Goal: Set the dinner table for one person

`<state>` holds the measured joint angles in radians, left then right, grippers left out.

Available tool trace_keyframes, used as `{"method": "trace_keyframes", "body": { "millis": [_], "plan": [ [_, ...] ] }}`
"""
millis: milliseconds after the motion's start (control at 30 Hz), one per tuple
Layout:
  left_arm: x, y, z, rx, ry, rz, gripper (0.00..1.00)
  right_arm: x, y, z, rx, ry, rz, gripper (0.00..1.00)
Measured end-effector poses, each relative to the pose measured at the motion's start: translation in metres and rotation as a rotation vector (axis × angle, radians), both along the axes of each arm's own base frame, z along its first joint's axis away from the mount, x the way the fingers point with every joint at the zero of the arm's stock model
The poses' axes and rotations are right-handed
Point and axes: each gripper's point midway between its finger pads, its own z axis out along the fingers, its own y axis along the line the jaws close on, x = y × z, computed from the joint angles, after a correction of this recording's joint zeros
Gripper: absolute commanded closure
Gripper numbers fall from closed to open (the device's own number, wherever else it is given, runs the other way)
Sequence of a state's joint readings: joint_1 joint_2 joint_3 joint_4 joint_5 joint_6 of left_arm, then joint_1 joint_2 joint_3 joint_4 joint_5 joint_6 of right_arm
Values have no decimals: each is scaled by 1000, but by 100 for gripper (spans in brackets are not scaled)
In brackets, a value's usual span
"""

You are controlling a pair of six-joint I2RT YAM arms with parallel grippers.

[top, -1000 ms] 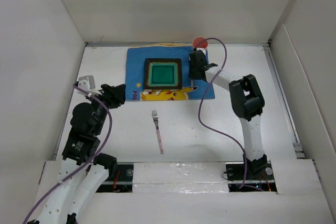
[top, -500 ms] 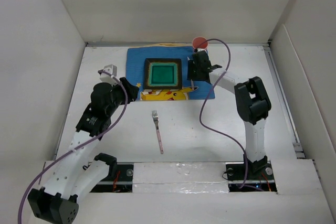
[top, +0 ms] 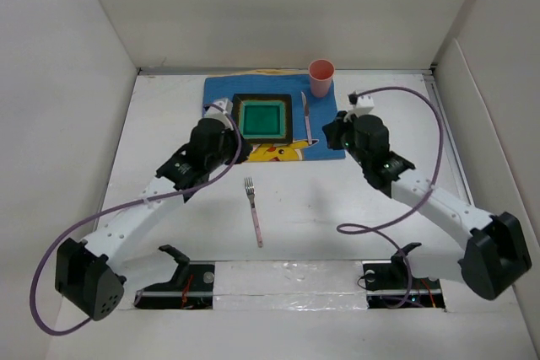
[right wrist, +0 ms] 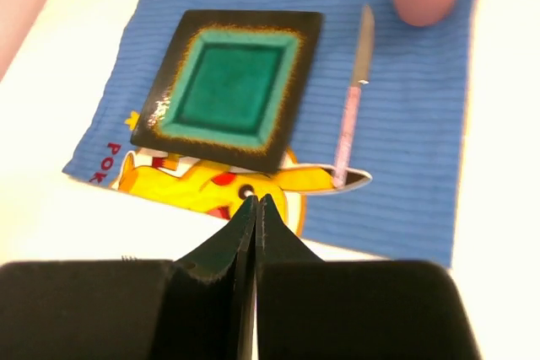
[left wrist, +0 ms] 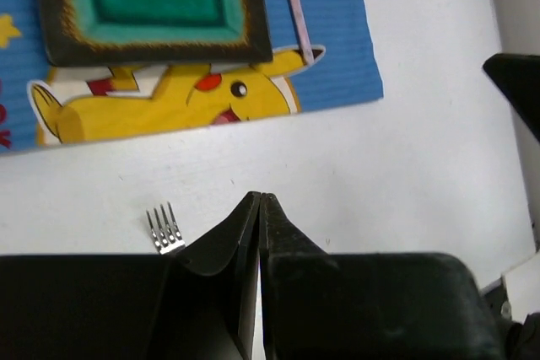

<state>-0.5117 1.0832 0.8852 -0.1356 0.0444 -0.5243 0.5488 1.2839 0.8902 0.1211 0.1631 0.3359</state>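
Observation:
The dinner table is the wide white surface. A blue cartoon placemat lies at its far middle, carrying a green square plate, a pink-handled knife right of the plate, and a pink cup at the far right corner. A pink-handled fork lies on the bare table nearer the bases. My left gripper hovers shut and empty by the placemat's near left; its tip sits just beyond the fork tines. My right gripper is shut and empty at the placemat's right edge, with its tip short of the knife.
White walls enclose the table on three sides. Purple cables trail from both arms over the near table. The right arm's elbow rests low at the near right.
The right gripper drew back to the right from the knife, which now lies uncovered on the placemat. The left arm reached forward toward the placemat. The left gripper went from open to shut.

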Motion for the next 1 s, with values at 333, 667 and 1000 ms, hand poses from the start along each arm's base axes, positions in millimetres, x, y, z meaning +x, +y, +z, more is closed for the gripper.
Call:
{"method": "trace_keyframes", "body": {
  "millis": [333,667,1000],
  "plan": [
    [-102,-68,-57,105,70,0,61,-13,-64,-22,43,-2,-132,50],
    [-133,-13,-149,199,254,204,51,-9,-58,-40,45,50,-96,50],
    [-142,-17,-192,338,292,225,64,-7,-51,-59,24,99,-78,51]
  ]
}}
